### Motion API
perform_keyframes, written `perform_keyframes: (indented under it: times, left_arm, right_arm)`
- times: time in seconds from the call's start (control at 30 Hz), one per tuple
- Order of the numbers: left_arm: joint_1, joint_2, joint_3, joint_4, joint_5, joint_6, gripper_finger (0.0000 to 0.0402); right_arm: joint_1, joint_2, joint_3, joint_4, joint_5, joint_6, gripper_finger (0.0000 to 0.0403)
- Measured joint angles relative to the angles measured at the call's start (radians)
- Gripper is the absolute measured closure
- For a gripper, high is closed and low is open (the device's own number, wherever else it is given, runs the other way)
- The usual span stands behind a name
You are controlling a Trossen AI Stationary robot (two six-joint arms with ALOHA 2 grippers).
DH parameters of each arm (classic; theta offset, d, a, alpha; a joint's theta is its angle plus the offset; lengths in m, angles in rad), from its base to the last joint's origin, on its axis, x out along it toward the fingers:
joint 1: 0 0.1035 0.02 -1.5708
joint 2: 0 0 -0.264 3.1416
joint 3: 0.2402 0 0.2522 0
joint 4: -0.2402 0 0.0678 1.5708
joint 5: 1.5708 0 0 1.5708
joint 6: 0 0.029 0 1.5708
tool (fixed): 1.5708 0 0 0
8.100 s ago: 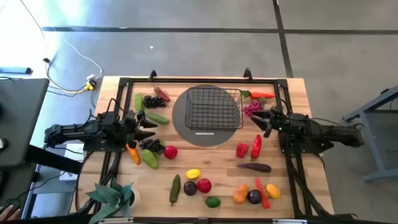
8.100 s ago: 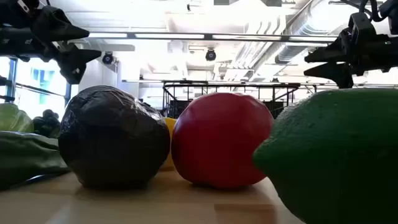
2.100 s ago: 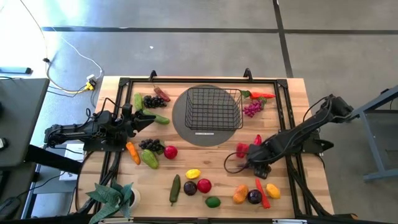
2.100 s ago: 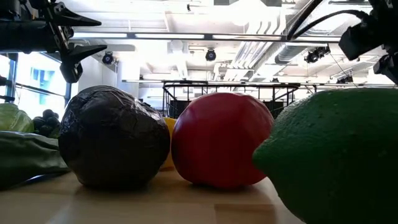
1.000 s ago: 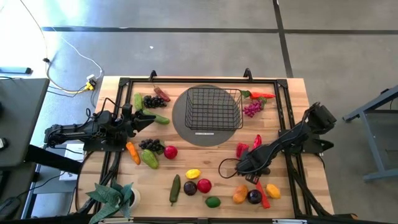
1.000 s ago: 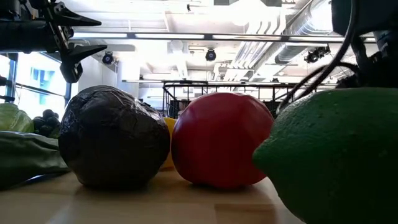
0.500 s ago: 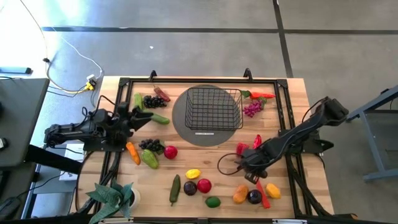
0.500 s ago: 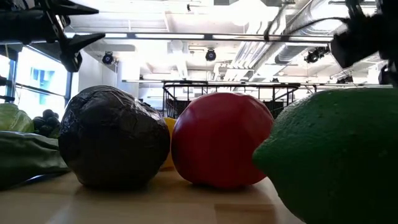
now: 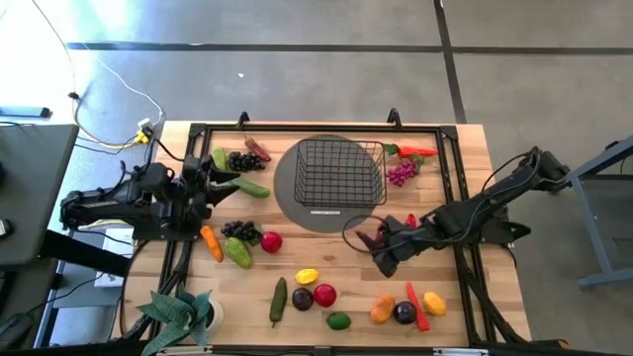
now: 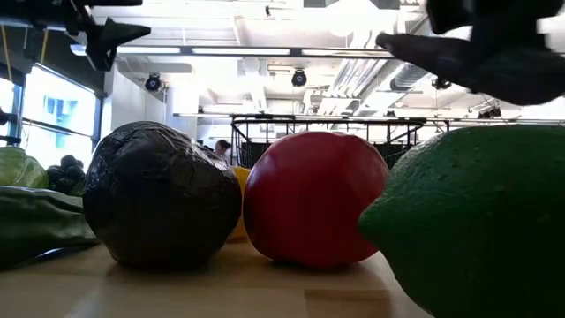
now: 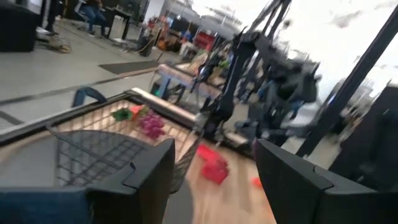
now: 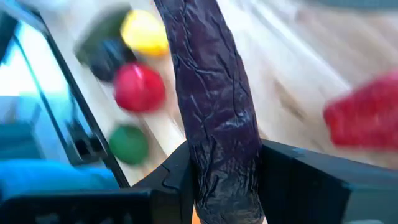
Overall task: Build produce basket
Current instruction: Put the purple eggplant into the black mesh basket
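Right gripper (image 9: 374, 244) closed on a long purple pepper (image 12: 214, 106), lifted above the table (image 9: 326, 262), near and right of the basket (image 9: 342, 172) on its grey mat. Left gripper (image 9: 226, 181) open, empty, left of the basket beside grapes (image 9: 244, 160).

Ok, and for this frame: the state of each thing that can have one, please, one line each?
Basket: upright on the grey mat, empty.
Purple pepper: lifted off the table, clamped in the right hand.
Right hand: shut on the purple pepper, just below the mat.
Left hand: open, empty, above the green produce left of the basket.
Other produce: lying loose on the table.
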Motion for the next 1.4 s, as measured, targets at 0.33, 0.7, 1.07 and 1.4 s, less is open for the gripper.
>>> perform_keyframes:
  times: [0.33, 0.7, 1.07, 1.4]
  left_arm:
    - [0.029, 0.225, 0.279, -0.334, -0.03, 0.097, 0.019]
    - [0.082, 0.4, 0.45, -0.541, -0.07, 0.239, 0.019]
    - [0.154, 0.571, 0.57, -0.735, -0.098, -0.085, 0.019]
    - [0.185, 0.664, 0.595, -0.754, -0.029, -0.571, 0.019]
  right_arm:
    - [-0.151, -0.008, 0.0, 0.191, 0.099, -0.083, 0.03]
    - [-0.365, -0.008, 0.0, 0.398, 0.172, -0.38, 0.03]
    - [-0.552, -0.008, 0.0, 0.443, 0.157, -0.724, 0.0299]
    - [-0.654, -0.008, 0.0, 0.396, 0.052, -0.944, 0.0293]
